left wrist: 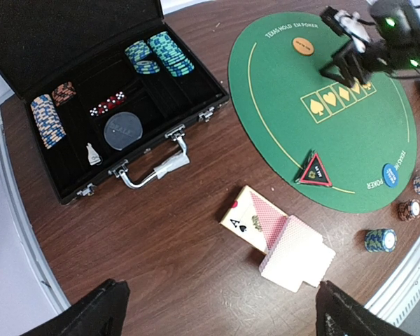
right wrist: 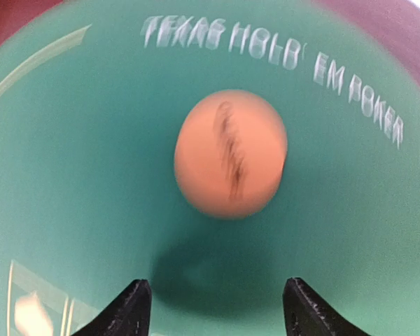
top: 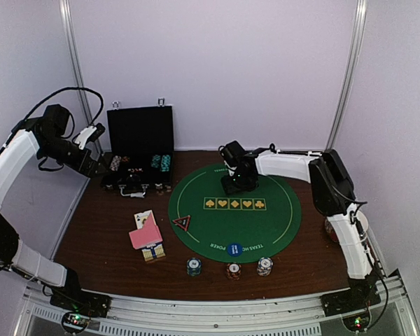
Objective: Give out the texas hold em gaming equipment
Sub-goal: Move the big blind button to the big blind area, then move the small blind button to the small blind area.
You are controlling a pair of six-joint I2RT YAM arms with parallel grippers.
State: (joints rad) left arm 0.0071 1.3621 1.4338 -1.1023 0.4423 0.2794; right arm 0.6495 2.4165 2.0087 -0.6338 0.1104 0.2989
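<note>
Right fingers (right wrist: pixel 136 308) spread near a round orange disc (right wrist: pixel 231 154) on green felt (right wrist: pixel 77 175); left fingers (left wrist: pixel 91 311) spread wide.

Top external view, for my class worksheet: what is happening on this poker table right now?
The right arm's fingers are open just above an orange disc button lying on the far side of the green felt mat, not gripping it. The left arm's fingers hang open and empty over the table's left side, near the open black case and the pink-backed cards. A blue disc button sits at the mat's near edge, with three chip stacks just in front of it.
</note>
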